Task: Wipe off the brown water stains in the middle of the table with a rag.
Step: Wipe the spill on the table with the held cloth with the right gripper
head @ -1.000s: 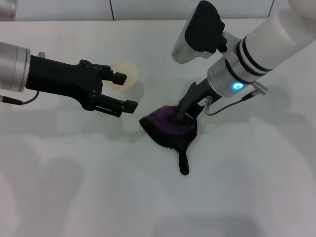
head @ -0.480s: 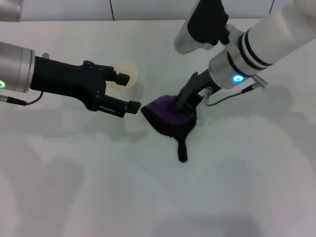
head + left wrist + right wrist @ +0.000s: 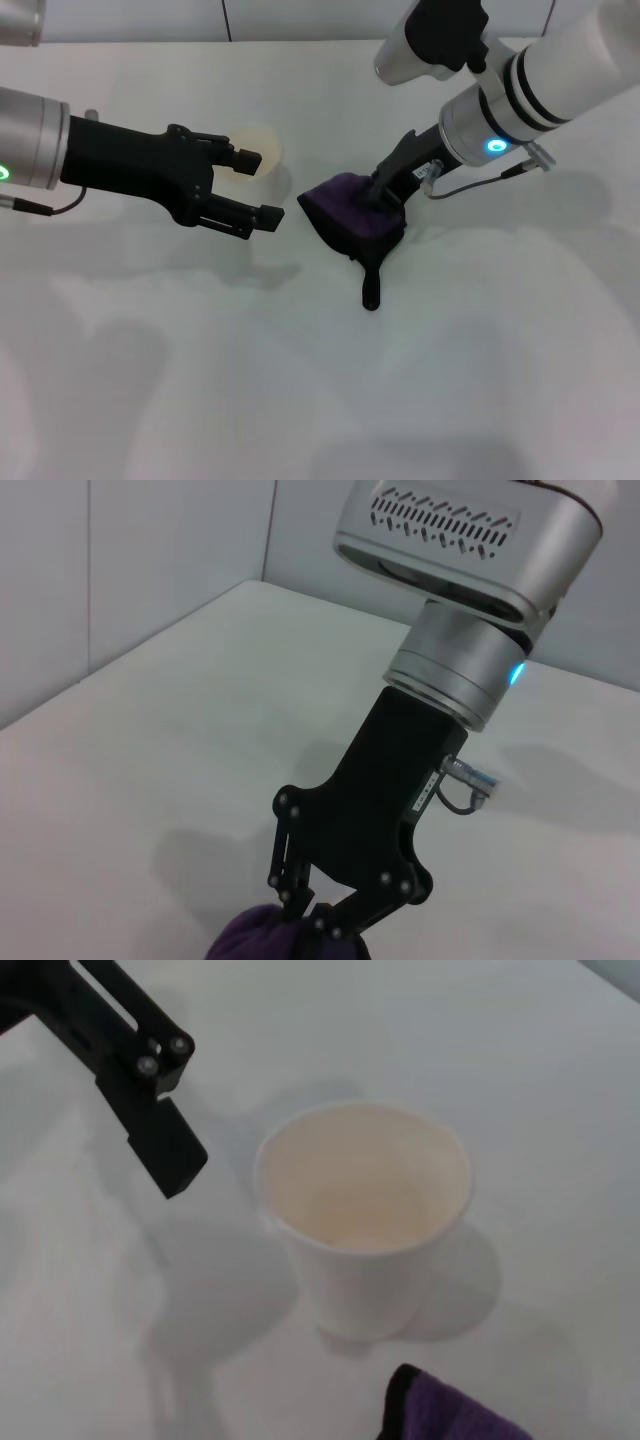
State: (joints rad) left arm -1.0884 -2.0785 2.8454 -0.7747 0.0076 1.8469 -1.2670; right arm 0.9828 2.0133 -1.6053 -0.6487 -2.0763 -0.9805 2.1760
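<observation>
The dark purple rag [image 3: 350, 218] lies bunched on the white table [image 3: 480, 350], its black tail [image 3: 371, 288] trailing toward me. My right gripper [image 3: 384, 196] is shut on the rag's top and presses it to the table. The left wrist view shows the same grip [image 3: 312, 920] on the rag [image 3: 250, 942]. A corner of the rag [image 3: 445, 1412] shows in the right wrist view. My left gripper [image 3: 257, 185] is open and empty, hovering left of the rag and apart from it. No brown stain shows in any view.
A white paper cup [image 3: 258, 150] stands behind the left gripper's fingers, left of the rag; in the right wrist view the cup [image 3: 365, 1215] looks empty, with one left finger [image 3: 150, 1125] beside it. A wall runs along the table's far edge.
My right gripper has dragged the rag up and to the right across the table, away from me. The left gripper has shifted slightly right, then stayed still.
</observation>
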